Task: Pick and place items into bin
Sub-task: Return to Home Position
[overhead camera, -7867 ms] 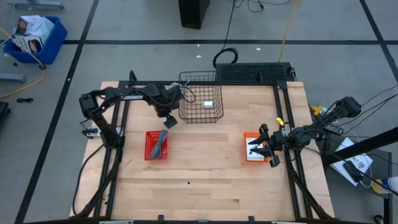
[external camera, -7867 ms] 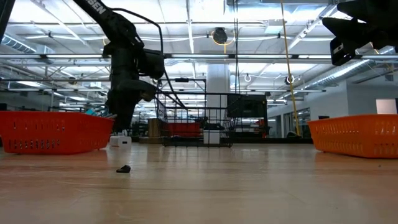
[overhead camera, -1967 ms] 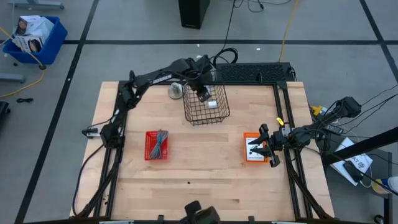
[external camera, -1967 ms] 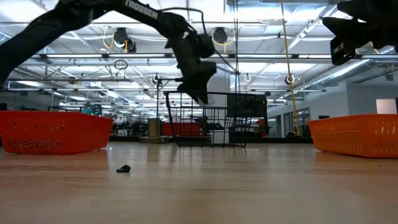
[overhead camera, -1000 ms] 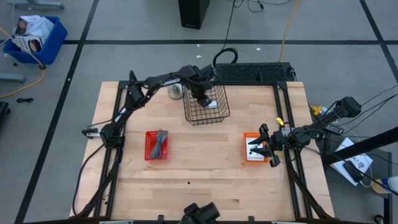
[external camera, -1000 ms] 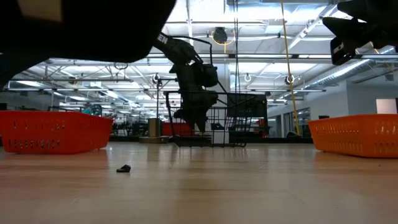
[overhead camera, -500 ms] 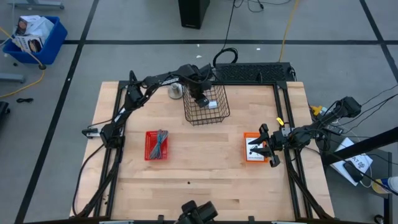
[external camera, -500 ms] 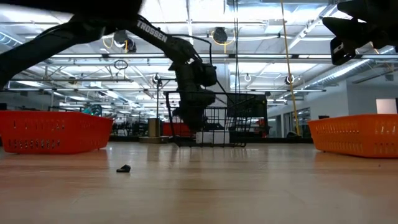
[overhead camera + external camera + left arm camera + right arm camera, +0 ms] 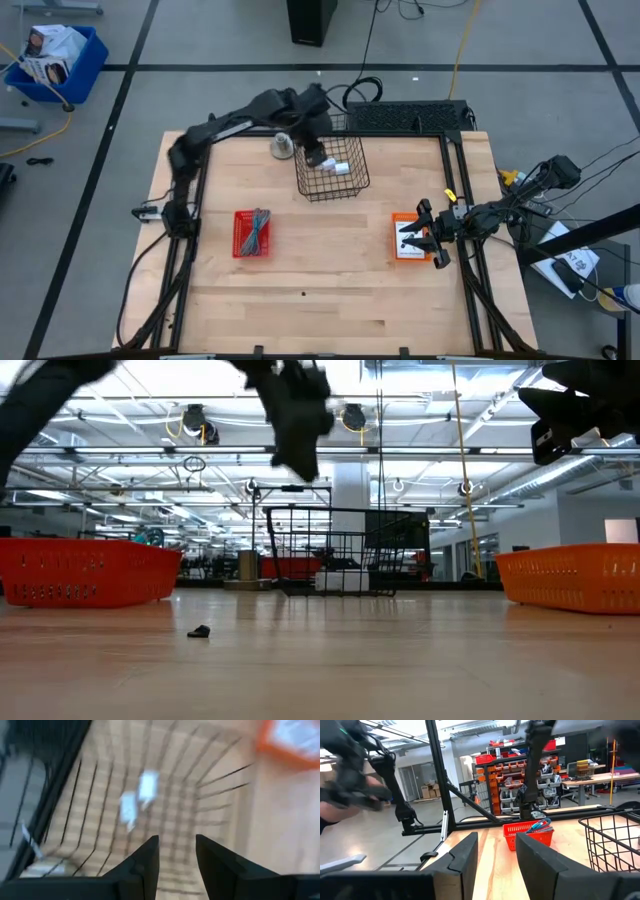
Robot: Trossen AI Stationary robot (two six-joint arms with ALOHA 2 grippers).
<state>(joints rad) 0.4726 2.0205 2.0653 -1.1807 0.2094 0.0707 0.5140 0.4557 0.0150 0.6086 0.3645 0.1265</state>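
Left gripper [image 9: 314, 151]: hangs over the basket's [image 9: 358, 181] 10 o'clock corner, at 12 o'clock on the table [image 9: 330, 310]; fingers spread, nothing between them
Right gripper [image 9: 425, 236]: waits over the orange tray [image 9: 398, 221] at 3 o'clock, fingers apart and empty
Step in hand: lifting clear, by my reading, with the left arm stretched out over the basket
Doing it well: rise straight up until the fingertips are well above the wire rim, then fold back towards the 9 o'clock side; leave the fingers spread so they catch no wire, and swing wide of the round grey thing [image 9: 283, 147] just beside the basket at its 9 o'clock
Risk: a low or slanting retreat could hook the rim and drag or tip the basket
White blocks [image 9: 147, 785]: two, lying near each other on the basket floor
Basket: one
Trays: two, the red tray [image 9: 241, 243] at 9 o'clock and the orange one
Grey and teal strands [image 9: 258, 231]: one bundle in the red tray; separate pieces cannot be told
White packets [image 9: 408, 242]: in the orange tray, partly under the right gripper; number cannot be told
Dark scrap [image 9: 199, 631]: one, loose on the table towards 6 o'clock
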